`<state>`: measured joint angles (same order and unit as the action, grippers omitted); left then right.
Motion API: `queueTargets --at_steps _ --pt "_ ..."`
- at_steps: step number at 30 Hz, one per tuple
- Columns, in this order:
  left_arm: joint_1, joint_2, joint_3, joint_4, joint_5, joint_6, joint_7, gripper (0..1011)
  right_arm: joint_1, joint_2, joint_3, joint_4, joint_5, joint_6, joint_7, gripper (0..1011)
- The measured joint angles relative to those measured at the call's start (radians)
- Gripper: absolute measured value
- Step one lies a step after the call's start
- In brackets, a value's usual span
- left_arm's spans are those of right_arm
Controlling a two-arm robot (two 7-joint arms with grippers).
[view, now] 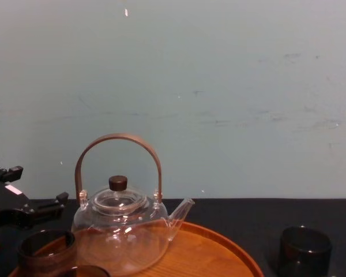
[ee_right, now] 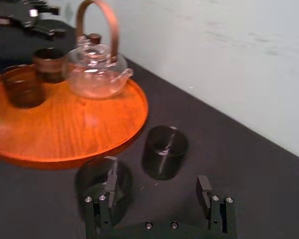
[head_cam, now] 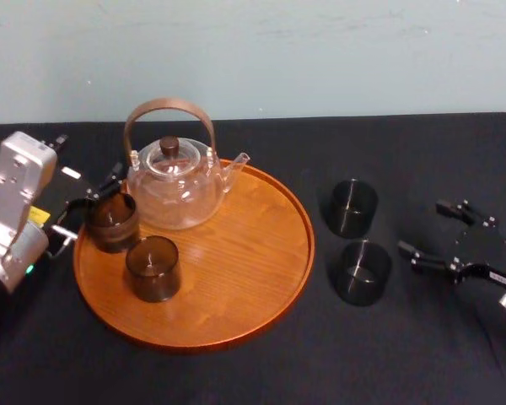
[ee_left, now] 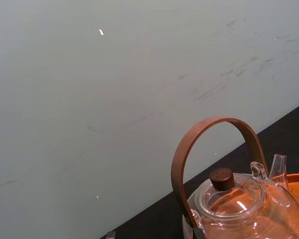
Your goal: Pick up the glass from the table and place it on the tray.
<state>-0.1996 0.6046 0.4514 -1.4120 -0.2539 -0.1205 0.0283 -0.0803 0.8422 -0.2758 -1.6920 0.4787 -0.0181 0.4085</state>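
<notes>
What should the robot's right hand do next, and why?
Probably slide the right gripper forward: its jaws stand open, and the farther glass on the table looks lined up between them, not yet reached. The left gripper hovers by the tray.

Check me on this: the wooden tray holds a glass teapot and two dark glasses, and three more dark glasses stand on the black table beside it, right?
Not quite. Only two dark glasses stand on the black table, the far glass and the near glass, as the head view shows. The wooden tray does hold the glass teapot, the left glass and the front glass.
</notes>
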Motion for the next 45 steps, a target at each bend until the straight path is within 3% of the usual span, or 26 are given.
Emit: queueTargets --at_steps 9,16,32,45 --pt "0.000 0.000 0.000 0.000 0.000 0.000 0.000 1001 -0.034 0.047 0.009 -0.018 0.000 -0.012 0.103 1002" --pt "0.000 0.000 0.000 0.000 0.000 0.000 0.000 1001 -0.040 0.056 0.006 -0.022 -0.022 0.007 0.141 1002" --pt "0.000 0.000 0.000 0.000 0.000 0.000 0.000 1001 0.024 -0.001 -0.029 0.021 -0.074 0.074 0.182 1002" --pt "0.000 0.000 0.000 0.000 0.000 0.000 0.000 1001 0.101 -0.039 -0.076 0.066 -0.044 0.182 0.218 1002"
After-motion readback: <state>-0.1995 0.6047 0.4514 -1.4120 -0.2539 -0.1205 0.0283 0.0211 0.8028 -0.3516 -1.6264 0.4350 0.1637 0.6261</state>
